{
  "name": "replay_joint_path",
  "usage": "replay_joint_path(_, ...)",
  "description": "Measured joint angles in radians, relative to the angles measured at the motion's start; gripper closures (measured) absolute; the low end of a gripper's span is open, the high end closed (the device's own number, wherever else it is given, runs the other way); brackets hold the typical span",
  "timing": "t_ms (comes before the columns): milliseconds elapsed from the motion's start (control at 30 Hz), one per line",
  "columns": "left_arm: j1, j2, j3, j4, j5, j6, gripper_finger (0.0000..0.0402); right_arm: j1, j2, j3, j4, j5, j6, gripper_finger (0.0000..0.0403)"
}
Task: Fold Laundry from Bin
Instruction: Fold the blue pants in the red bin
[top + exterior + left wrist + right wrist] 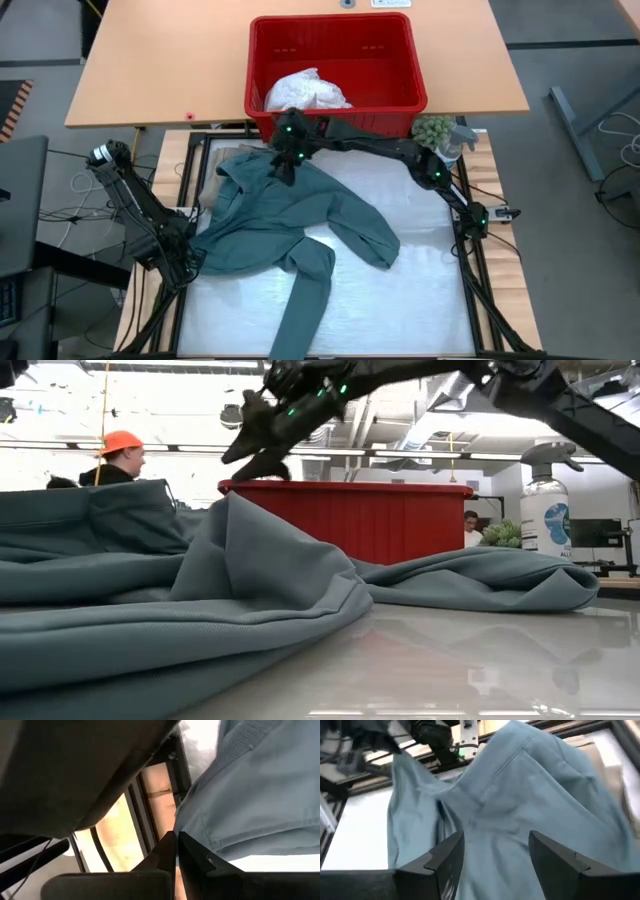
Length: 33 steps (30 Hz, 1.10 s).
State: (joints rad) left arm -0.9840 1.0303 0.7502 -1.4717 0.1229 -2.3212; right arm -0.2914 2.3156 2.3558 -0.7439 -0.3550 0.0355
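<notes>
The teal-green garment lies spread across the white surface in the middle of the high view, its long axis running from the collar at upper left down to a sleeve hanging over the bottom edge. Bare surface stays open at lower right. The red bin, holding a white garment, stands at top centre. The right pincer hovers released just above the collar. The left pincer is clenched at the garment's left edge.
</notes>
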Motion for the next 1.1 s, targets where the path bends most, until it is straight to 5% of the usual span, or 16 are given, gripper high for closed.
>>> replay_joint_path(167,-0.004,0.002,0.000,0.020,-0.035,0.032,0.0393,0.061,-0.083,0.000,-0.358,0.108,-0.068,0.0159)
replay_joint_path(367,-0.004,0.001,0.000,0.101,-0.099,0.113,0.0337,0.206,-0.089,-0.008,-0.700,0.378,-0.029,0.0159)
replay_joint_path(667,-0.006,0.001,0.007,0.053,-0.097,0.115,0.0191,0.358,-0.091,-0.092,-0.743,0.491,0.036,0.0159)
replay_joint_path(867,-0.024,-0.017,0.136,0.034,-0.490,0.054,0.0147,0.400,-0.091,-0.092,-0.746,0.515,0.043,0.0159)
replay_joint_path(967,-0.029,-0.019,0.185,0.074,-0.755,0.191,0.0148,0.405,-0.094,-0.092,-0.759,0.524,0.045,0.0159)
replay_joint_path(1100,0.053,0.014,0.158,0.148,-0.882,0.363,0.0153,0.400,-0.128,-0.093,-0.800,0.564,0.073,0.0159)
